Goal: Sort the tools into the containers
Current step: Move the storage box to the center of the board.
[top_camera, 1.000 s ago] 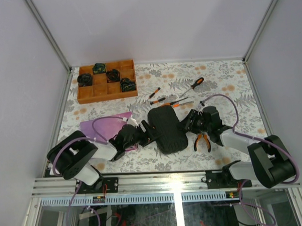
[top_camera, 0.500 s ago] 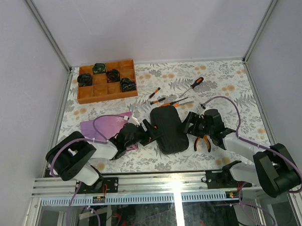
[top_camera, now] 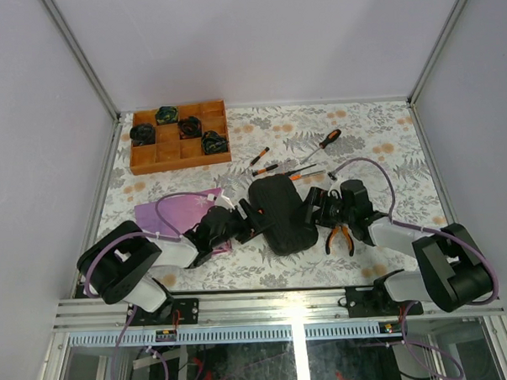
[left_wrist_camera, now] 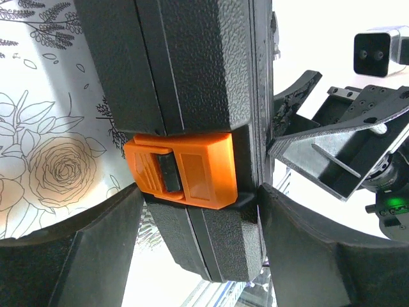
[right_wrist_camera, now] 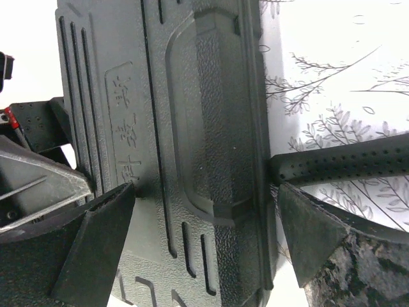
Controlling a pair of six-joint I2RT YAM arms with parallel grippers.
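Observation:
The black tool case (top_camera: 280,214) lies closed at the table's middle. Its orange latch (left_wrist_camera: 182,169) faces my left gripper (top_camera: 253,220). In the left wrist view my left gripper (left_wrist_camera: 201,256) clasps the case (left_wrist_camera: 192,77) at its latch edge, with one finger at each face. My right gripper (top_camera: 313,209) is at the opposite edge. In the right wrist view it (right_wrist_camera: 204,243) is open and straddles the case (right_wrist_camera: 192,128), one finger on the lid, the other just off the rim. A black dotted handle (right_wrist_camera: 345,165) lies beside that rim. Orange-handled pliers (top_camera: 340,237) and several screwdrivers (top_camera: 265,168) lie loose on the table.
A brown wooden compartment tray (top_camera: 179,151) with dark objects stands at the back left. A purple cloth (top_camera: 162,215) lies under my left arm. An orange-and-black screwdriver (top_camera: 324,142) lies farther back. Metal frame rails bound the table.
The case has shifted and turned slightly between the two grippers. My right gripper has opened wider at the case's edge. My left gripper stays at the latch side.

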